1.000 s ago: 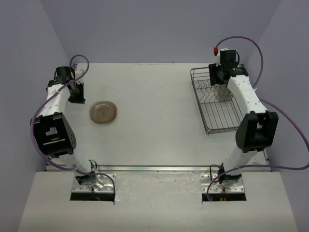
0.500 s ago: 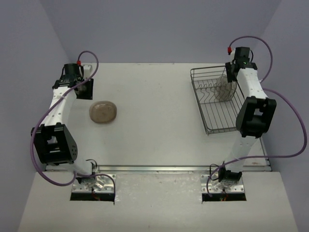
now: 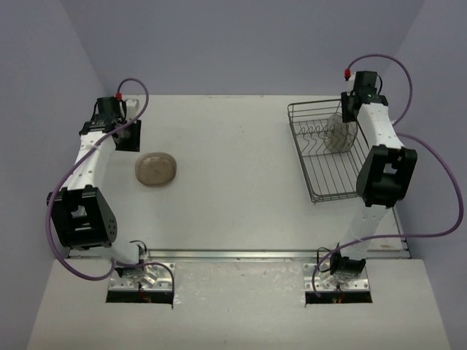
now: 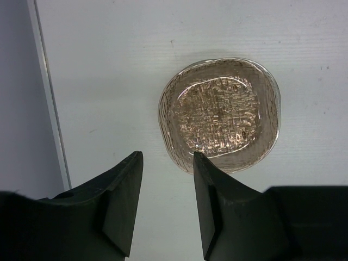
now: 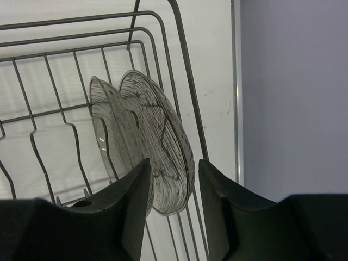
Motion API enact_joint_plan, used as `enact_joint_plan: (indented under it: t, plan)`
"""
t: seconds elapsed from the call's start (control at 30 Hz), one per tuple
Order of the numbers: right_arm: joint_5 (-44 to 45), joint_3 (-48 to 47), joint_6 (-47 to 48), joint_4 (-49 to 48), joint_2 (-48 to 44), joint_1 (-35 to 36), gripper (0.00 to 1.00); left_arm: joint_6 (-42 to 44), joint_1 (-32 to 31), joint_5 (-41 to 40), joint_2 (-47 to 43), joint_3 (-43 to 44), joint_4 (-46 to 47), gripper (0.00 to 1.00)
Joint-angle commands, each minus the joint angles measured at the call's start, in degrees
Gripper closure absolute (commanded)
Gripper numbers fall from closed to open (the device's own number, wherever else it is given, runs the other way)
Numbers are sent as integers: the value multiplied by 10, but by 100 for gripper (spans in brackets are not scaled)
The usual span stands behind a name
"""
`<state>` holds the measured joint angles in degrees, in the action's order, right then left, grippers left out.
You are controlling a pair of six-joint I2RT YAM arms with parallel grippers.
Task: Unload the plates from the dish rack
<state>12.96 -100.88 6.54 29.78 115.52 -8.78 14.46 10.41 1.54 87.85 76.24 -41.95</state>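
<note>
Left claw [image 4: 167, 157], now open and empty, hovers near the smoky translucent rounded-square plate [image 4: 220, 114]. Right claw [image 5: 174, 166], jaws apart, narrows over clear upright plates [image 5: 138, 117] in the dark wire dish rack [image 3: 332, 175] at two o'clock.

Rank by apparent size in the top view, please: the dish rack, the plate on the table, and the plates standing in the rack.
1. dish rack, clearly largest.
2. plate on the table.
3. plates standing in the rack; tilted and partly behind the right arm, so unsure.
</note>
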Motion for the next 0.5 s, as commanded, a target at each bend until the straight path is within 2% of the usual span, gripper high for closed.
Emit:
enact_joint_plan:
  t: [0.0,0.17,0.47]
  plan:
    - [-9,13,-22,-47,-49,3,59,-9,-5,0,-12,0,18,59]
    - [17,47,-22,-89,-72,2,59,-12,-5,3,-10,0,19,59]
    - [-3,31,-16,-64,-37,3,59,-15,-5,8,-4,1,20,58]
